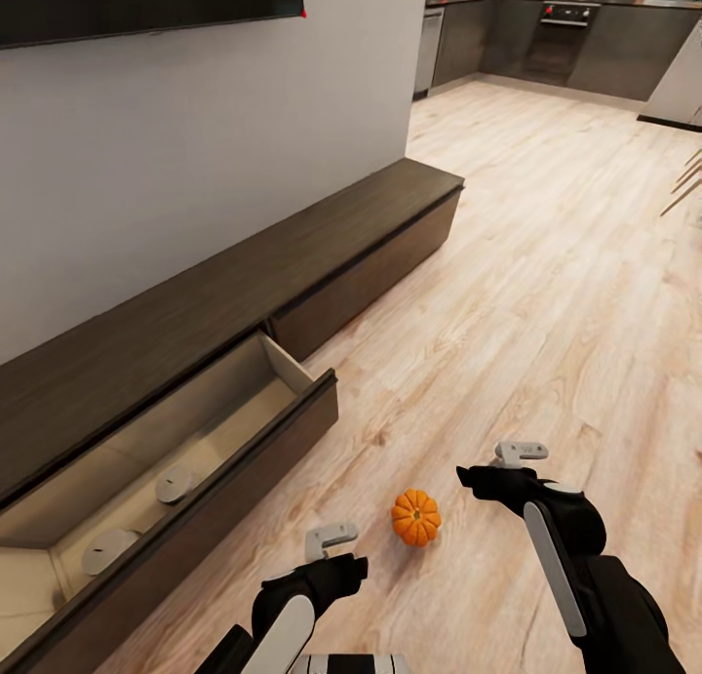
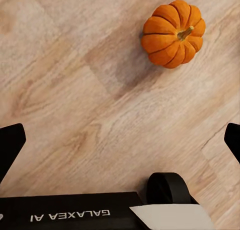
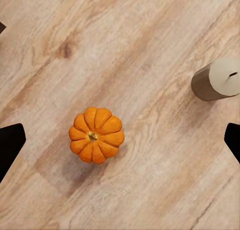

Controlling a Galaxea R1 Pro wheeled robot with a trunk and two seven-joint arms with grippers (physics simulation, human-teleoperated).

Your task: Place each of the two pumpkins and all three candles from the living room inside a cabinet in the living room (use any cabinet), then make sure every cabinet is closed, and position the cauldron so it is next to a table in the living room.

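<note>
**Pumpkin on the floor between your two grippers, drawer open**

Pale wood floor runs from the lower frame up to a dark kitchen at the upper right of the head view, with a white wall on the left and a black screen in the upper-left corner. Along that wall stands the cabinet, long, low and dark brown. Its drawer at lower left is pulled out, and you can see two pale round shapes lying on its light bottom; what they are is hard to tell.

One pumpkin sits on the floor at lower centre, upright with its stem up, well clear of the drawer front. Your left gripper hangs just to its lower left, your right gripper to its upper right; neither touches it. In both wrist views the dark fingertips stand far apart at the frame edges with bare floor between them in the left view and the pumpkin on the floor between them in the right, so both jaws are spread and hold nothing.

In the right wrist view a candle stands on the floor near the pumpkin, apart from it. In the left wrist view the pumpkin lies ahead of the fingers.
</note>
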